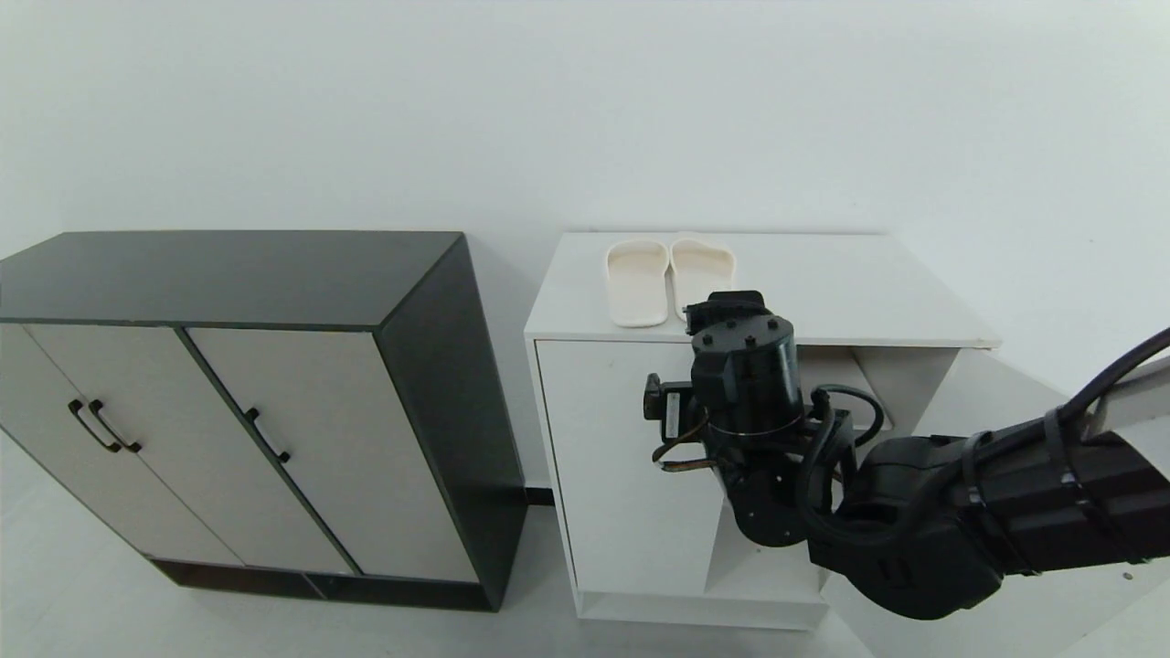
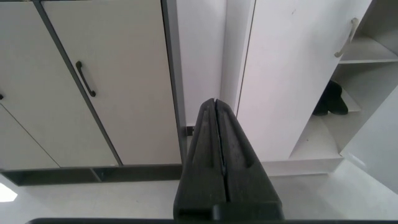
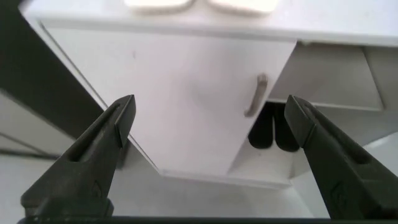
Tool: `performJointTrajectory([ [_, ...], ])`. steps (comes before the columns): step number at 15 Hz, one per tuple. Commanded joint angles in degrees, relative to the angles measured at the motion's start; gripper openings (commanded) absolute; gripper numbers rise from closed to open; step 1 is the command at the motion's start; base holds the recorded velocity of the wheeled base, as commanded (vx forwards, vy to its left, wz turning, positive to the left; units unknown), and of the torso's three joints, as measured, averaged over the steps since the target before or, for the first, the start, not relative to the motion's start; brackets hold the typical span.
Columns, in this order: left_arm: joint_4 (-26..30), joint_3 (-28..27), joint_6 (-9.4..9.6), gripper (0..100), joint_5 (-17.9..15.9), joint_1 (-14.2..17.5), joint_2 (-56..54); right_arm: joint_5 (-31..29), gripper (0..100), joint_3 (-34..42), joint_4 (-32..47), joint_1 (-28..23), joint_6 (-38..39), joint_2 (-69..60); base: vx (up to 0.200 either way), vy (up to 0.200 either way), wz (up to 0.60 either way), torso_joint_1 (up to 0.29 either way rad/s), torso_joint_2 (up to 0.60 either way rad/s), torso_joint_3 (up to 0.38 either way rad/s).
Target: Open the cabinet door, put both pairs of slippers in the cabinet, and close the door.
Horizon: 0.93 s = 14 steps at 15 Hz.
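Right wrist view has the right claw spread wide with nothing between its fingers, facing the front of the white cabinet. Just past it, the cabinet door is shut, its slim handle on the free edge. A dark pair of slippers sits inside on the lower shelf. The pale pair of slippers lies side by side on top of the cabinet, toward its back edge and above the arm's wrist. They look like light moulded foam, springy rather than fragile and likely a little slick. A pinch across the strap, or across both inner edges where the two touch, seems the surest hold. The door sits flush with the cabinet front and still has to be opened, and the dark pair already takes up part of the lower shelf. The left claw hangs low and farther back, its fingers pressed together on nothing. To the left stands a dark cabinet with its three doors closed, well out of the way.
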Motion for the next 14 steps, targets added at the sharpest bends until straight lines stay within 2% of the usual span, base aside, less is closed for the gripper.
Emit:
performJointTrajectory([
  [1, 0.0, 0.0, -0.01, 0, -0.01, -0.01, -0.01, -0.42, 100, -1.49, -0.05, 0.04, 0.23, -0.18, 0.0, 0.0, 0.0, 0.0, 0.0, 0.0],
  [5, 0.0, 0.0, -0.01, 0, -0.01, -0.01, -0.01, -0.42, 100, -0.96, -0.05, 0.13, 0.23, 0.53, 0.0, 0.0, 0.0, 0.0, 0.0, 0.0],
  [14, 0.0, 0.0, -0.01, 0, -0.01, -0.01, -0.01, -0.42, 100, -1.05, -1.19, 0.13, 0.06, 0.7, 0.2, 0.0, 0.0, 0.002, 0.0, 0.004],
])
